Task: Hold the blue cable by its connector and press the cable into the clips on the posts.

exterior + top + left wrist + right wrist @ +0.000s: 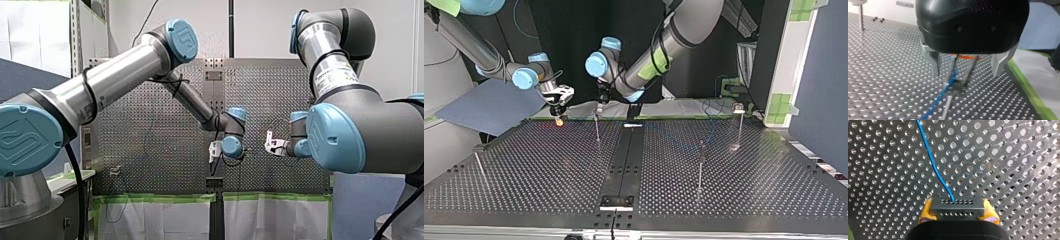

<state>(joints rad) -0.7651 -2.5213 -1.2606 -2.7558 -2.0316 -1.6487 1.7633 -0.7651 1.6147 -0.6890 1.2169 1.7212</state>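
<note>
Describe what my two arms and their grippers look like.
Both arms are silver tubes with light-blue joint caps. My left arm carries a black cable; my right arm bears a printed label. My left gripper is black with pale metal fingers; my right gripper has yellow pads.

Bright, even light is filling the front view. In the top view, the background is sitting dark while the table (744, 195) is glinting at its holes. In the right wrist view, glare is spreading across the table's hole rims.
</note>
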